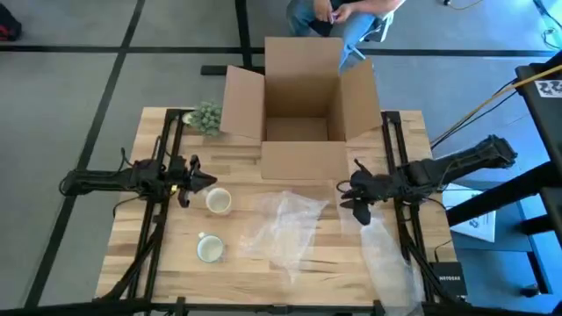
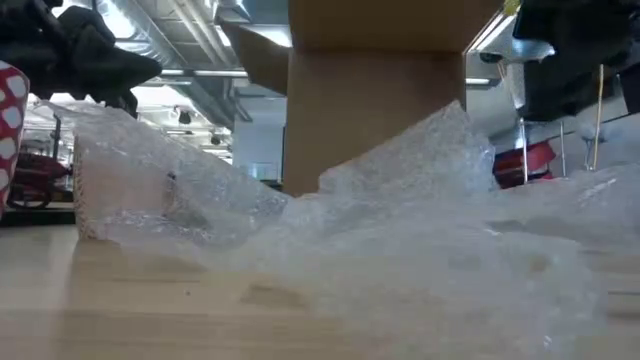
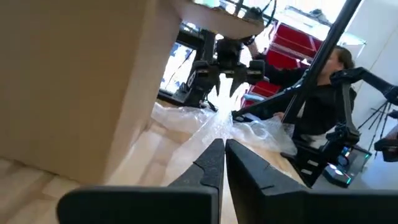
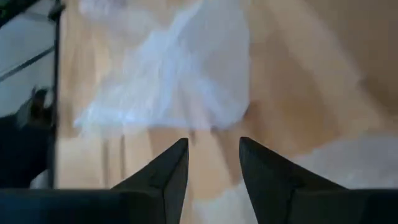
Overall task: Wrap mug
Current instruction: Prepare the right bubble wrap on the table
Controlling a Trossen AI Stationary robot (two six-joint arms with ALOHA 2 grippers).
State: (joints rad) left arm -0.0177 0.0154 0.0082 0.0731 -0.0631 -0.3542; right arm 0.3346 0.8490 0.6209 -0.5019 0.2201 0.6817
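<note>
Mug (image 1: 219, 201): pale, upright, open mouth upward, on the left half of the wooden tabletop (image 1: 176, 263), just beside the left end effector (image 1: 204, 181) and apart from the wrap. Second pale mug (image 1: 210, 249): upright, nearer the front edge, likewise standing free. Clear bubble wrap sheet (image 1: 283, 226): crumpled, lying loose at the tabletop's centre in front of the box; in the low view it rises in folds across most of the foreground (image 2: 400, 230). Second clear sheet (image 1: 386, 259): spread flat along the right front part of the tabletop, below the right end effector (image 1: 349, 193). Cardboard box (image 1: 299, 110): open, flaps spread outward, at the rear centre of the tabletop. Small green potted plant (image 1: 206, 117): at the rear left, touching the box's left flap. Left end effector: fingers pressed together with no gap, holding nothing, pointing toward the centre, as its wrist view shows (image 3: 221, 163). Right end effector: fingers parted by a narrow gap, holding nothing, hanging over the wood near the edge of the central sheet (image 4: 212, 163). Person (image 1: 338, 17): seated beyond the rear edge, behind the box, only partly visible.
</note>
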